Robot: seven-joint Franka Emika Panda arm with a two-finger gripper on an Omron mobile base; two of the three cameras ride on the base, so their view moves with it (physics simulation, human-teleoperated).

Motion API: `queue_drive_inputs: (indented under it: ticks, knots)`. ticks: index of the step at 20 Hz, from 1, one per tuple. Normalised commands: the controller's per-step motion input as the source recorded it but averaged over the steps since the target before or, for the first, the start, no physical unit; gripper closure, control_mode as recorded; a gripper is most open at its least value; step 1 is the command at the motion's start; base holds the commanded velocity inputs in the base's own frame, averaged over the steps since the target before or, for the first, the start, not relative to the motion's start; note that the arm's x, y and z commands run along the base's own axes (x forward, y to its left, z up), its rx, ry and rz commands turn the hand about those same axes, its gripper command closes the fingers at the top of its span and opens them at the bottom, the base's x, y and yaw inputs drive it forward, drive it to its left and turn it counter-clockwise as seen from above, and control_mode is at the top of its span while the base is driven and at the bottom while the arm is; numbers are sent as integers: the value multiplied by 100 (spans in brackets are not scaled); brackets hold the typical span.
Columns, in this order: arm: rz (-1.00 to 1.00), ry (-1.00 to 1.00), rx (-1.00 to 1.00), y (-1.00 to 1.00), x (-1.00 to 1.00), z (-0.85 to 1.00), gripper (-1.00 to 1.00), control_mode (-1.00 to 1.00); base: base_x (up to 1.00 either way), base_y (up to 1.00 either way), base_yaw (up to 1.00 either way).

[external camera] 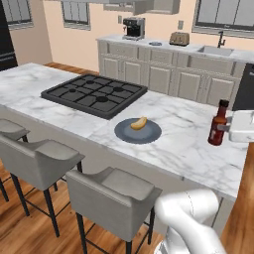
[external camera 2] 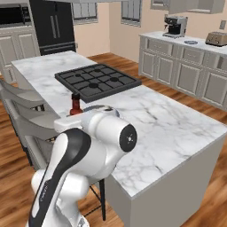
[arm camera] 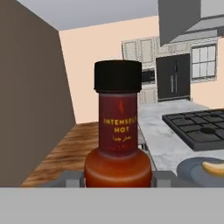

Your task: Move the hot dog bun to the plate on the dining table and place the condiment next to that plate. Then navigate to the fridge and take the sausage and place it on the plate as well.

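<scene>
End effector (external camera: 224, 128) grips condiment (arm camera: 118, 131) labelled "INTENSELY HOT".

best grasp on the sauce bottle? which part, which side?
Grip the condiment low on its wide body, jaws level, coming from the table-edge side away from the plate. It stands upright and its neck is narrow; the gripper sits on it that way now.

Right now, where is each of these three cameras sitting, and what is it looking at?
Left base view: behind the arm to its left, looking over the island at plate, bun and bottle.
Right base view: behind to its right, looking across the cooktop to the fridge; the arm hides most of the bottle.
Hand view: on the end effector, facing the bottle up close.
All share the bottle.
</scene>
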Motion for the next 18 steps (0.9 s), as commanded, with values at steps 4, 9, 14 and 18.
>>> queue_drive_inputs:
  ticks: [4,9,14,18]
  knots:
    - [9,-10,-10,-5,51,-55,100,-100,0,0,0]
    - [14,-11,-5,-9,68,-53,100,-100,0,0,0]
    - [19,-9,0,-17,76,-42,100,-100,0,0,0]
    - [19,-5,0,-21,72,-38,100,-100,0,0,0]
